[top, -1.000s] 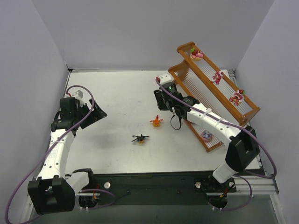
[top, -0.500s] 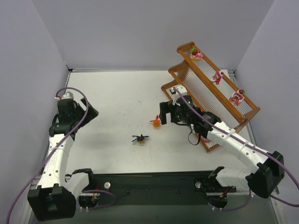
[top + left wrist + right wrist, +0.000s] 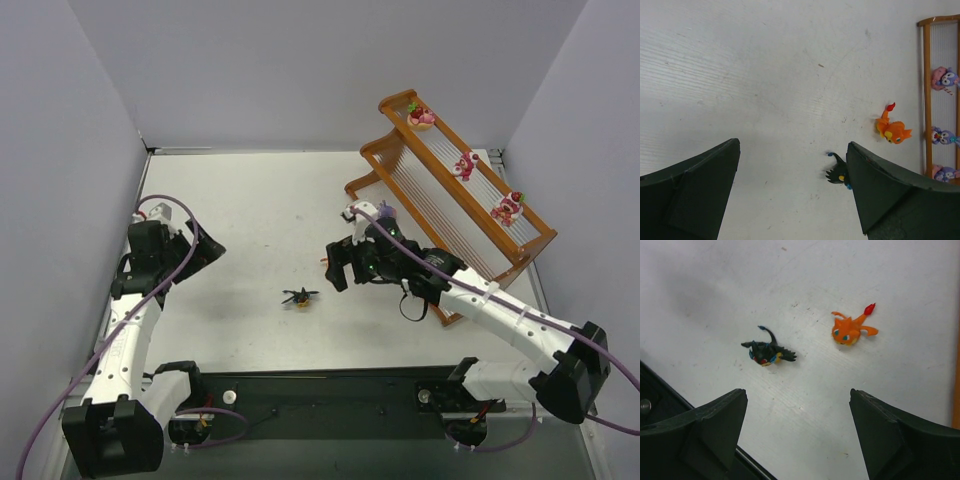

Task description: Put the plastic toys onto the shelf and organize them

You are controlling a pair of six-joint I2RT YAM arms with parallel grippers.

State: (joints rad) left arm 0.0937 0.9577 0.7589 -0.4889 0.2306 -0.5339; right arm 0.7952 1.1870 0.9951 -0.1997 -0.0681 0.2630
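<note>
Two plastic toys lie loose on the white table: a black winged one (image 3: 299, 296) (image 3: 767, 352) and an orange one (image 3: 850, 330) (image 3: 895, 131). My right gripper (image 3: 338, 268) (image 3: 797, 392) hovers open and empty just near of both, covering most of the orange one in the top view. My left gripper (image 3: 205, 250) (image 3: 792, 145) is open and empty at the left; its right finger hides part of the black toy (image 3: 836, 172). The shelf (image 3: 520, 243) holds three pink-red toys (image 3: 464, 165) on its top tier and purple toys (image 3: 945, 78) on its lowest tier.
The shelf stands at the back right against the grey wall. The right arm's forearm (image 3: 480, 295) crosses in front of the shelf's lowest tier. The black base rail (image 3: 330, 385) runs along the near edge.
My right arm has swung away from the shelf, out over the table to the orange toy, and its jaws have opened wide. The left gripper shifted slightly.
</note>
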